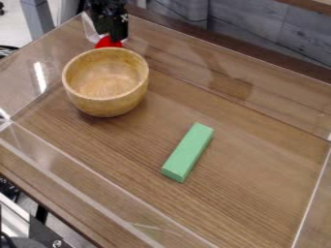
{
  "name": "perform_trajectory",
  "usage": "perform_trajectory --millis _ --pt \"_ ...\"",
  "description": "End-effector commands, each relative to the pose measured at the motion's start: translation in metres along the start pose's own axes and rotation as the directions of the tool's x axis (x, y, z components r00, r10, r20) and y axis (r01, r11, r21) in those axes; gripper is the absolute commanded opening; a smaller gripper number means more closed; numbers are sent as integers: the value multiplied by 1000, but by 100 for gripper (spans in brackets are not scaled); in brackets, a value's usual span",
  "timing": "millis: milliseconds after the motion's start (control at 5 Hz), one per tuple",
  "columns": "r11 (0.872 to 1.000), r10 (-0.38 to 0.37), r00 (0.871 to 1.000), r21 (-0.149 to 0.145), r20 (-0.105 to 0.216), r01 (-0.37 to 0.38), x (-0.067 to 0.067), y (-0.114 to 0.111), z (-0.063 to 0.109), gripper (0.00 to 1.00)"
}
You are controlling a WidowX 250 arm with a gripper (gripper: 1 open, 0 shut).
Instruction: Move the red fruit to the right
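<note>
The red fruit (108,42) lies on the wooden table just behind the wooden bowl, at the far left; only a red part shows above the bowl's rim. My black gripper (106,29) hangs straight down over it, covering its top. The fingers stand open around the fruit, and I cannot tell whether they touch it.
A round wooden bowl (106,81) stands directly in front of the fruit. A green rectangular block (189,152) lies near the table's middle right. Clear plastic walls (39,145) ring the wooden surface.
</note>
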State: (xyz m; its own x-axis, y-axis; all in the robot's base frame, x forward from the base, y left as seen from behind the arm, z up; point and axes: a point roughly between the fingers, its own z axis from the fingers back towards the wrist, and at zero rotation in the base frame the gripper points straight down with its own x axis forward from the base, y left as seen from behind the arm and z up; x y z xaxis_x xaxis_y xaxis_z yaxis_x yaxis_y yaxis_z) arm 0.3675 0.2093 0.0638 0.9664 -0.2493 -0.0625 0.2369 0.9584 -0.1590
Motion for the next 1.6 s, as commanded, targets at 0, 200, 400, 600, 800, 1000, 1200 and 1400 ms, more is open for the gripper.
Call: perform_trajectory --millis 0,200,400,600,800,1000,1200,1400 --pt "998 -32 999 47 36 31 1 3 21 100" --pt "998 40 998 47 47 -43 -3 -4 23 0" --pt "997 60 997 50 54 -63 0 -17 25 0" --pt "995 82 995 51 65 -86 0 -29 28 0" --pt "995 84 994 47 68 -88 3 -48 24 0" --pt "995 80 995 48 67 -83 9 -63 26 0" --pt "995 84 994 49 74 -88 12 -74 31 0" --pt "996 70 994 52 79 -74 13 -92 54 0"
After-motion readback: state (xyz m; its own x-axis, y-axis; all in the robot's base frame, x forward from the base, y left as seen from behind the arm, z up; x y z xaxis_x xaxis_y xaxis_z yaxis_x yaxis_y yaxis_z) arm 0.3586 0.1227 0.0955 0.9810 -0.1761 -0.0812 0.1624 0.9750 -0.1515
